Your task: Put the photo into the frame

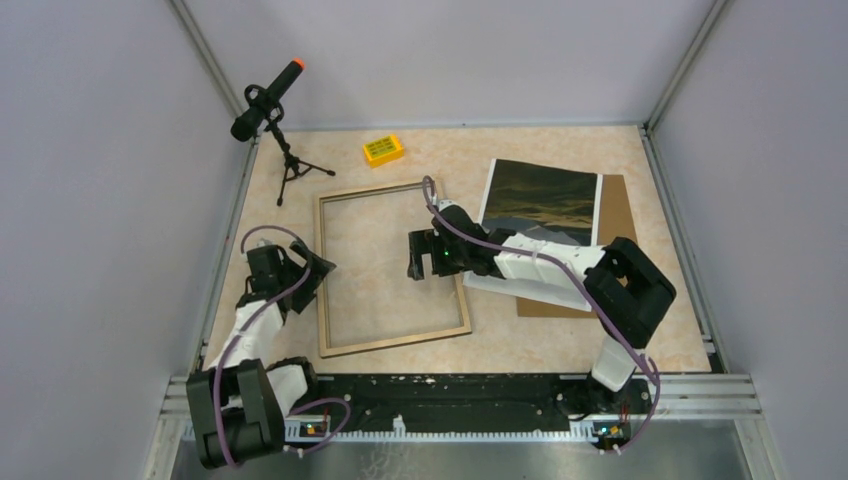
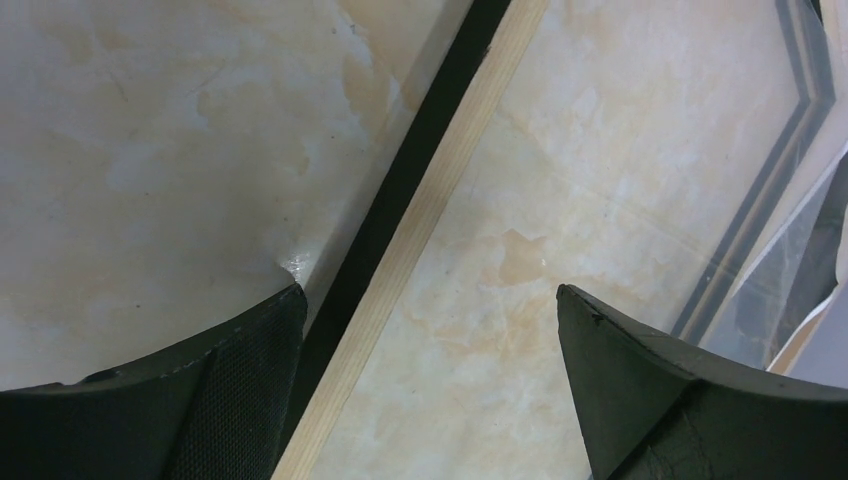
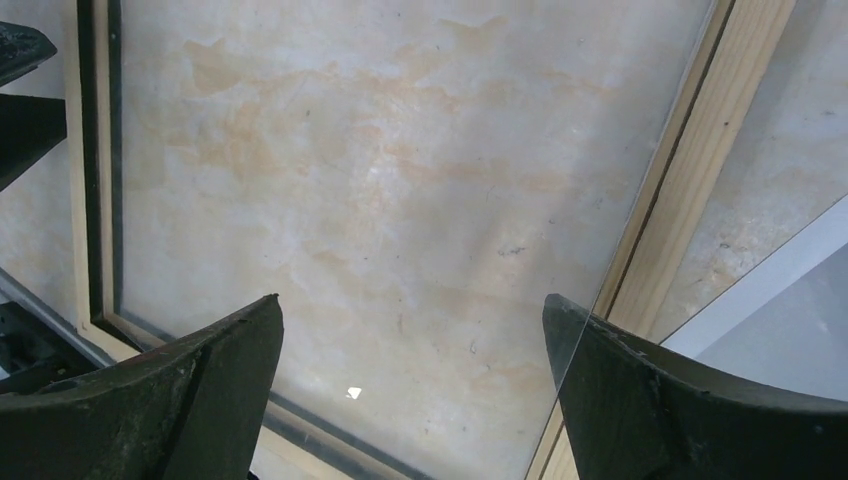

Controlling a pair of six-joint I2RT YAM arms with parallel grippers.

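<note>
1. Both my grippers are spread, empty: left gripper (image 2: 430, 295) over the frame's (image 1: 395, 343) left rail, right gripper (image 3: 412, 305) just inside its right rail.
2. Frame lies centre; photo (image 1: 540, 200) upper right, face up.
3. Photo looks light, floppy, creasable; I'd pinch its white border.

Black-and-white arms (image 1: 540, 265), purple cables (image 1: 436, 205)

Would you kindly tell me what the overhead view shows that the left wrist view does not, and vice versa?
Only the overhead view shows the photo lying on a brown backing sheet, the yellow box, the telescope and the open right gripper over the right part of the frame. Only the left wrist view shows the black strip along the frame's pale wood rail. Both show the frame, the table and the open left gripper at that rail.
</note>
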